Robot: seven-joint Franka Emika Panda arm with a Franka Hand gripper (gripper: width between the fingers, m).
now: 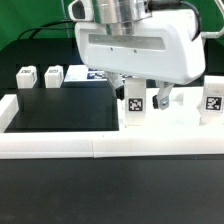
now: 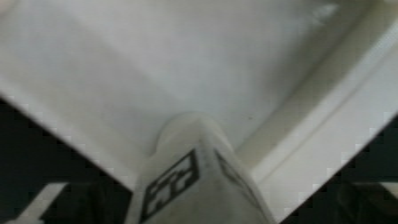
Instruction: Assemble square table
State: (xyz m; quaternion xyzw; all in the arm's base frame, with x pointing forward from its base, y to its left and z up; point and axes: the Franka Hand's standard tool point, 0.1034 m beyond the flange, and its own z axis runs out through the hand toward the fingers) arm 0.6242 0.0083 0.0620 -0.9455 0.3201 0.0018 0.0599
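The white square slab (image 1: 175, 120) lies flat at the exterior view's right, against the border rail. Two tagged leg blocks stand upright on it: one (image 1: 133, 101) between my fingers and one at the far right (image 1: 212, 98). My gripper (image 1: 147, 93) hangs low over the first one, and its fingers come down beside it. In the wrist view a tagged leg block (image 2: 187, 180) runs up between my jaws (image 2: 199, 216), standing on the slab (image 2: 160, 60). The jaws are open around it. More small leg blocks (image 1: 25, 76) (image 1: 53, 74) stand at the back left.
The long white border rail (image 1: 90, 143) runs along the front and turns up the left side. The marker board (image 1: 90, 75) lies at the back, partly hidden by my arm. Black table surface (image 1: 60, 105) lies between the rail and the loose blocks.
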